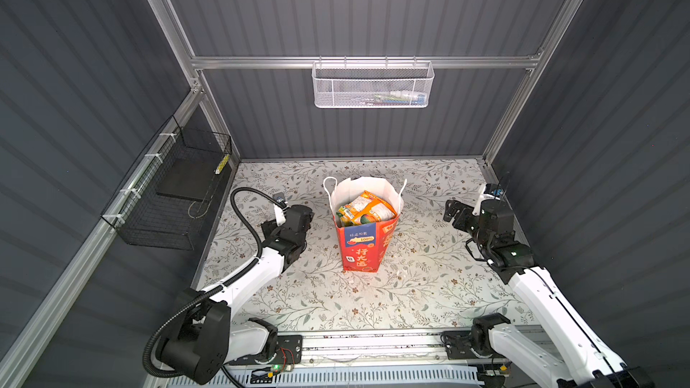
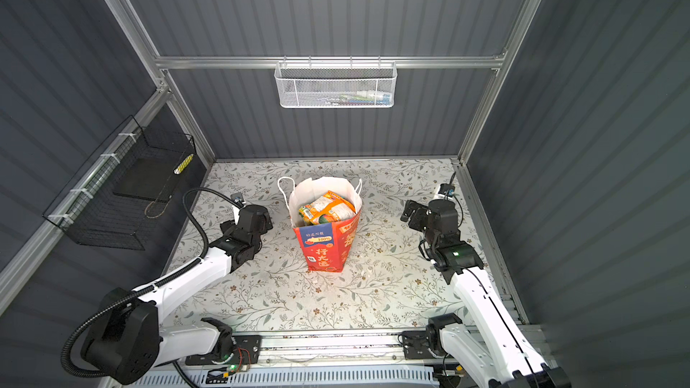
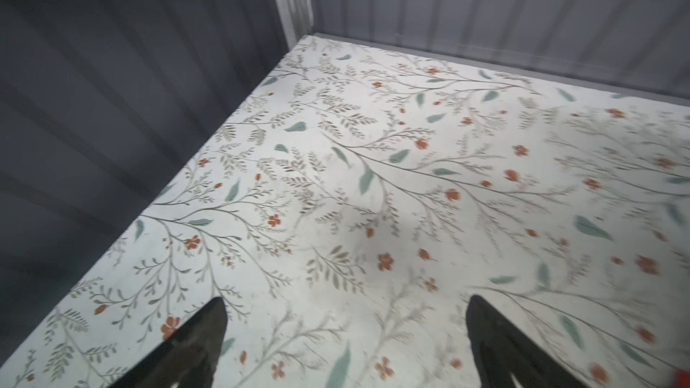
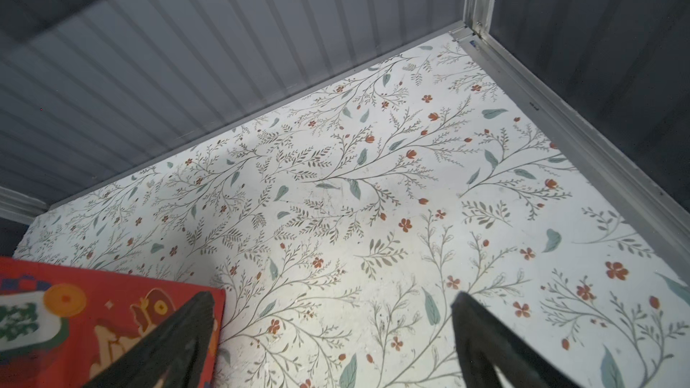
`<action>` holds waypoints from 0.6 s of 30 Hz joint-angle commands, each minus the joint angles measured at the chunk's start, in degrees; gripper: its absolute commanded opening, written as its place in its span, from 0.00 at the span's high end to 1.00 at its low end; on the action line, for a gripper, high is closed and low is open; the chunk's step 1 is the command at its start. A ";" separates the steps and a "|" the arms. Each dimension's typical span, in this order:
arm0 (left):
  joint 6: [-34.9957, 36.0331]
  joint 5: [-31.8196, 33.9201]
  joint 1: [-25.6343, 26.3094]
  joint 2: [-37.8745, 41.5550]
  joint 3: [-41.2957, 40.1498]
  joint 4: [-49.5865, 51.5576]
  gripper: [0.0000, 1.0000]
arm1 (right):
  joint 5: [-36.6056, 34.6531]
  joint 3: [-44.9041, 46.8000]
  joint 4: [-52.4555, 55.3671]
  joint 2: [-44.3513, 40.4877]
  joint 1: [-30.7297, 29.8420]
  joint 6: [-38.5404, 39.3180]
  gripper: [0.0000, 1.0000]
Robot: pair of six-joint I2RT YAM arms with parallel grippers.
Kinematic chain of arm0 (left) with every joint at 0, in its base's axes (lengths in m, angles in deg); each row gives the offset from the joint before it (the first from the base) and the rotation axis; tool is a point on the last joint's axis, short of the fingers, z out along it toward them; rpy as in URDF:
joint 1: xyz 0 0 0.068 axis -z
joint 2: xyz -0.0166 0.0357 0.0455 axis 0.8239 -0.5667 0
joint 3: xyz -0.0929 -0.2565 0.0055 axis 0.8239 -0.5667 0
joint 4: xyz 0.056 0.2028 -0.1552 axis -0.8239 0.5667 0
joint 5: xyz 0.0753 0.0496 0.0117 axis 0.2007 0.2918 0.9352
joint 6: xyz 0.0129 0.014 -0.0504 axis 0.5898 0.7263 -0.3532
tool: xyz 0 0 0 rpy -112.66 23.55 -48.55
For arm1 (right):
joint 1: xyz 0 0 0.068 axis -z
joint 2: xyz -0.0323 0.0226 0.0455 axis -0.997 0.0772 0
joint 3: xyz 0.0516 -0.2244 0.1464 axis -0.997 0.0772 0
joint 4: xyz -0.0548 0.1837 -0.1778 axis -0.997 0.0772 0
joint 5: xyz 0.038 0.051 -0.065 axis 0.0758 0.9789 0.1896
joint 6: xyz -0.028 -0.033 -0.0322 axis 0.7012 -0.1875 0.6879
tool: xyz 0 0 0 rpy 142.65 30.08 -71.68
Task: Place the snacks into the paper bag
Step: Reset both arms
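My left pincer and right pincer gape wide, holding nothing; between them the paper bag stands upright on the counter, snacks inside.

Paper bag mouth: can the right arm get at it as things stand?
Probably yes. The paper bag stands upright, mouth open upward; the right hand is open, empty, off to its side, with only bare table between. It would have to rise over the rim.

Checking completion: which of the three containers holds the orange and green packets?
The red paper bag on the table; snacks fill its open top. The white mesh basket and black wire basket hang on the walls.
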 commanded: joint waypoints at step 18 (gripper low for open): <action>17.82 -9.29 -13.75 -19.22 -16.74 -54.70 0.00 | 0.73 19.37 -40.96 11.10 8.03 17.01 0.01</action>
